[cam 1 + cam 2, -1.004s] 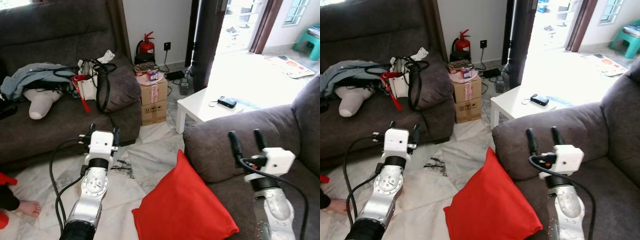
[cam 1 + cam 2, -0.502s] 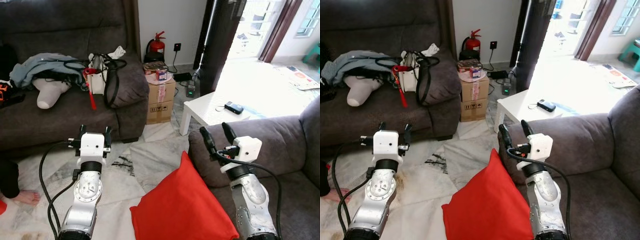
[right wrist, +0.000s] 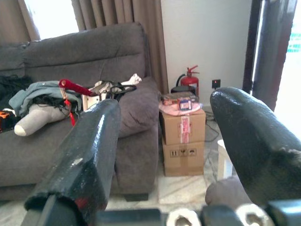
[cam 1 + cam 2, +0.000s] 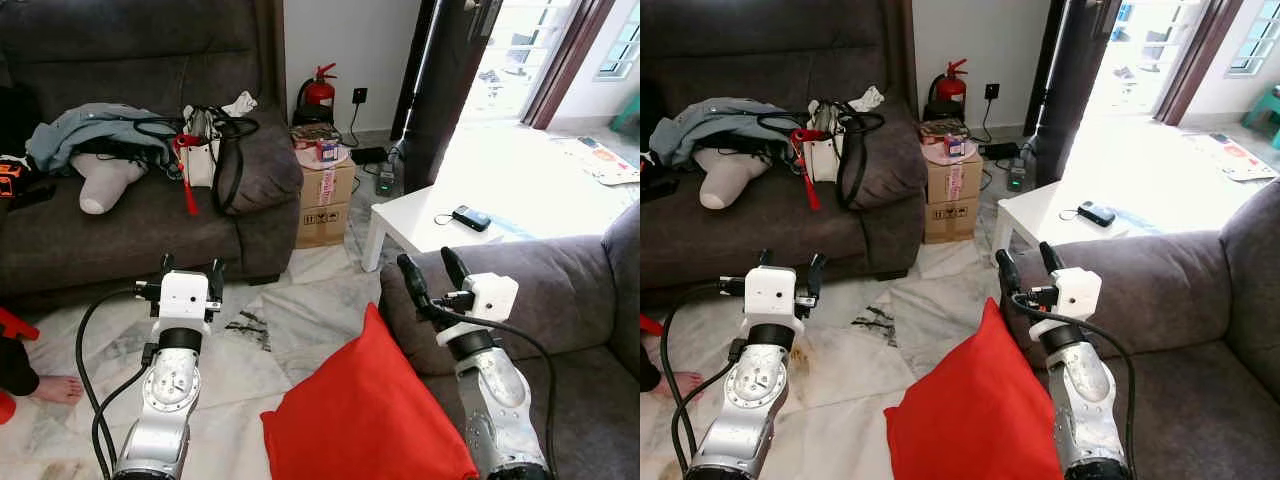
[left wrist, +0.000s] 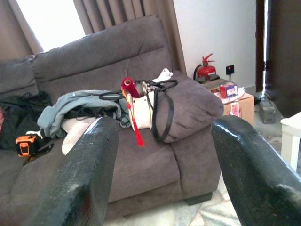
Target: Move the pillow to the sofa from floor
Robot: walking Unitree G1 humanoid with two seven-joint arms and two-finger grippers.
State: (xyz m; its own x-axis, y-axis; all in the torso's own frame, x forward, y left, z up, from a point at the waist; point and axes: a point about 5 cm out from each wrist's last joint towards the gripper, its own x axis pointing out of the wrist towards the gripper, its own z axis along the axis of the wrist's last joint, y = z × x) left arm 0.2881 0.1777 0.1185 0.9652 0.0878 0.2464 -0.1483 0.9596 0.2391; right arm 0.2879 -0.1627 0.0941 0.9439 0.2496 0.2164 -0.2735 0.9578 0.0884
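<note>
Pillow (image 4: pixel 365 415) single, red, two hands (image 4: pixel 190 268) (image 4: pixel 431 272) spread, empty.

Two silver arms with ribbed, rounded metal joints, each capped by a white boxy wrist block. On the left gripper (image 4: pixel 189 268), short black fingers (image 5: pixel 80 179) look rough and scuffed. The right gripper (image 4: pixel 430 274) carries longer, rounded black fingers (image 3: pixel 80 165). Thick black cables loop beside both forearms; screw heads show at the right wrist's base.
</note>
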